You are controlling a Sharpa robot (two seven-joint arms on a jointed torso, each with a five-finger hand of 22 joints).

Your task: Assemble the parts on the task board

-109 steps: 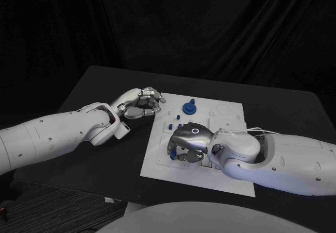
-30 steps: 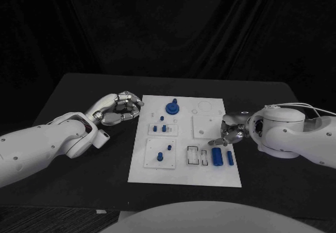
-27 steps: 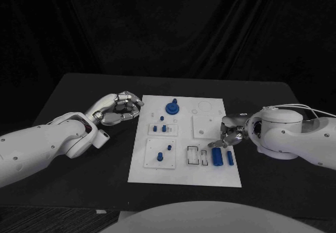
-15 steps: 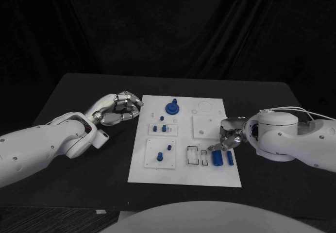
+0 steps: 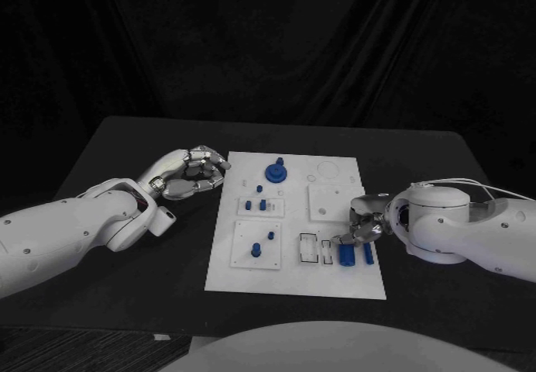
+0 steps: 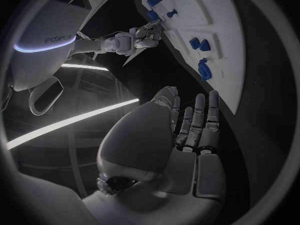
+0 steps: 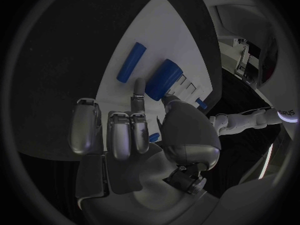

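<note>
Parts on the task board (image 5: pixel 293 273) are the concern, chiefly the thick blue cylinder (image 5: pixel 348 253) and the slimmer blue bar (image 5: pixel 368 250) lying at the board's near right corner. The right hand (image 5: pixel 361 225) hovers just over them, fingers curled, holding nothing; one fingertip (image 7: pixel 140 86) reaches between the two. A sound grasp would straddle the cylinder squarely before lifting. The left hand (image 5: pixel 196 173) rests curled and empty beside the board's far left edge.
</note>
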